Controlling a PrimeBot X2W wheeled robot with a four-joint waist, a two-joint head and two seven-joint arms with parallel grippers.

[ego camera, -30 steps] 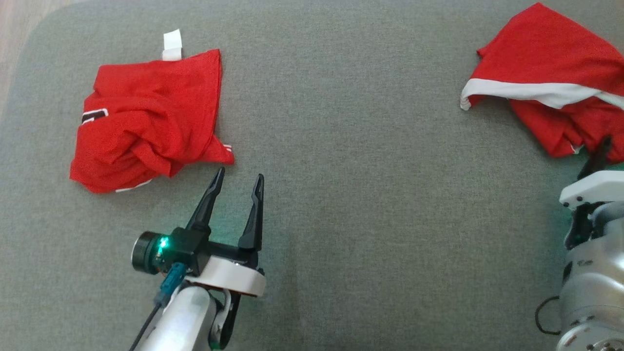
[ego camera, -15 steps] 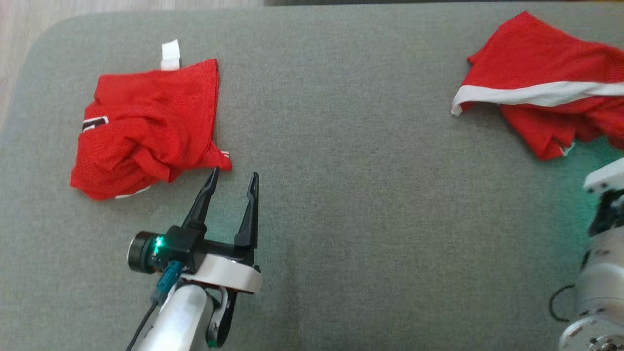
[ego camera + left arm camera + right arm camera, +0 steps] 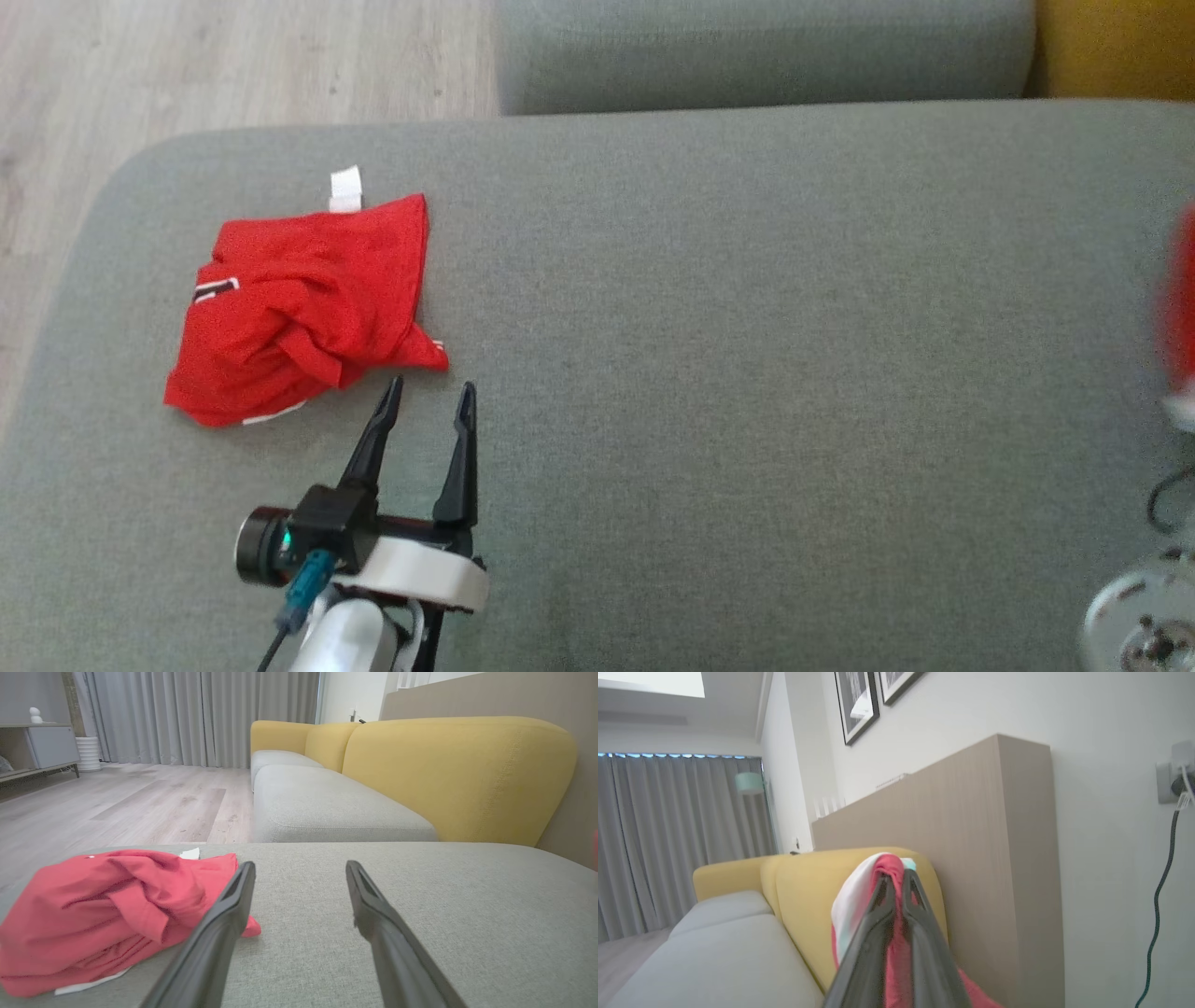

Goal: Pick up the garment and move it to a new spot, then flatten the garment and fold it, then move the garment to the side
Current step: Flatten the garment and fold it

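Garment (image 3: 852, 905), red with a white band, hangs pinched between the closed fingers of the right gripper (image 3: 896, 875), raised in front of the yellow sofa back (image 3: 803, 882). Over the grey cushion (image 3: 747, 327), the left gripper (image 3: 428, 387) has its fingers spread apart, tips just beside a second crumpled red shirt (image 3: 308, 303).

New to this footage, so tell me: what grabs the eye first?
A crumpled red garment lies on the left of the grey cushion, just beyond the open left gripper. The right gripper is shut on a red-and-white garment, held up before a yellow sofa back.
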